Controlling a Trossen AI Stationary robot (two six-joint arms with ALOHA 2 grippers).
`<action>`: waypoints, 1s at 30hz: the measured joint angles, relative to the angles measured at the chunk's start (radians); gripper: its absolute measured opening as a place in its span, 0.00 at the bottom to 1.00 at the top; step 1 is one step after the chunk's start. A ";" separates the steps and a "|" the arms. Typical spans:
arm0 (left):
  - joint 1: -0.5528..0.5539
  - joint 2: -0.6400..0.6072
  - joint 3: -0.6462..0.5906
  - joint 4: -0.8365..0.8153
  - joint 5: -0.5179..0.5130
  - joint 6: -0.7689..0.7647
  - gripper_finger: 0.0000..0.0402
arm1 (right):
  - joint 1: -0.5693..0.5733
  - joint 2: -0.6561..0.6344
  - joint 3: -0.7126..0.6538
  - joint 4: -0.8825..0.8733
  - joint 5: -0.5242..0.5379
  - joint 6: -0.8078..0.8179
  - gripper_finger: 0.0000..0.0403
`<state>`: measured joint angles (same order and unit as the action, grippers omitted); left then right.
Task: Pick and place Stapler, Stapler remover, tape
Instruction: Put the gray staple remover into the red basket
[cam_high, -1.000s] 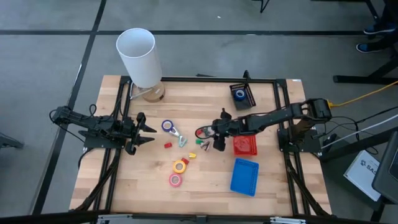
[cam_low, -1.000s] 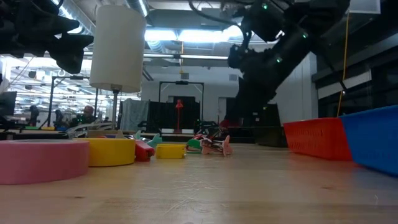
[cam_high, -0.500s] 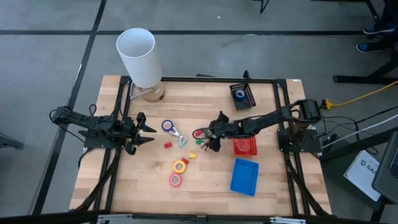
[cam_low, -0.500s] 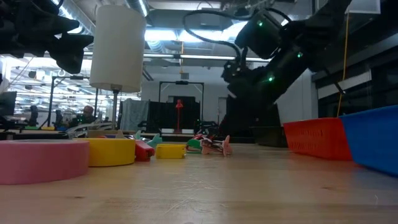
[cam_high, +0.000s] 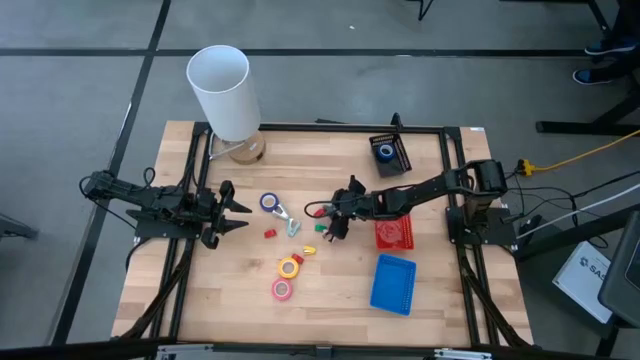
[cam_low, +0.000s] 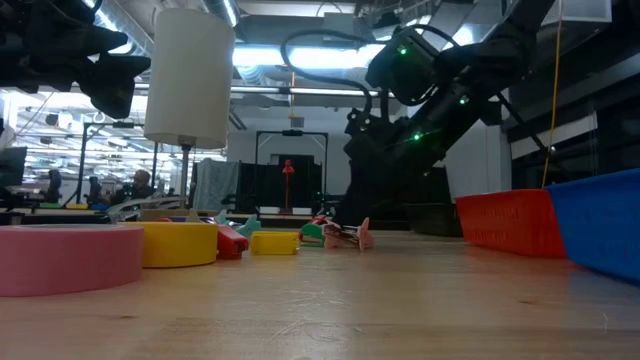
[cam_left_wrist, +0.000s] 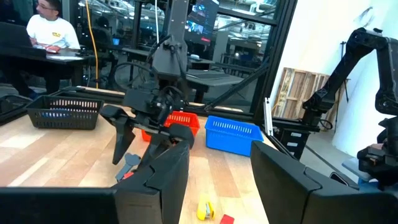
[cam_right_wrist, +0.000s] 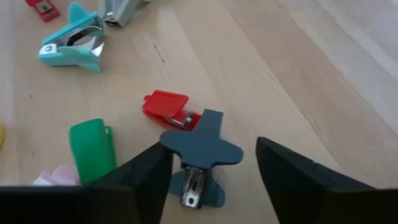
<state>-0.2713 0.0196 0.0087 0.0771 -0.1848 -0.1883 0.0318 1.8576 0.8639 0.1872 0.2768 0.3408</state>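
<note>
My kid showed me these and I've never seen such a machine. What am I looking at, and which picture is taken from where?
Two dark robot arms work at a wooden table. One picture looks straight down, one sits at table-top height, and one camera rides on each wrist. The left gripper waits open at the table's left side. The right gripper is open and low over a dark blue staple remover, holding nothing. Nearby lie a teal staple remover, small staplers, a pink tape roll, a yellow one and a blue one. Red, blue and black baskets stand to the right.
</note>
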 joint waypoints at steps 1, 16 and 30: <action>0.000 0.000 0.000 0.000 0.000 0.000 0.42 | -0.001 0.000 0.000 -0.001 0.000 0.000 0.52; 0.000 0.000 0.000 0.000 0.000 0.000 0.42 | -0.003 -0.002 0.000 -0.002 -0.036 -0.034 0.04; 0.000 0.000 0.000 0.000 0.000 0.000 0.42 | -0.002 -0.080 0.000 -0.063 -0.085 -0.065 0.02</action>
<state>-0.2710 0.0196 0.0088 0.0772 -0.1848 -0.1883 0.0296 1.7777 0.8639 0.1242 0.1913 0.2755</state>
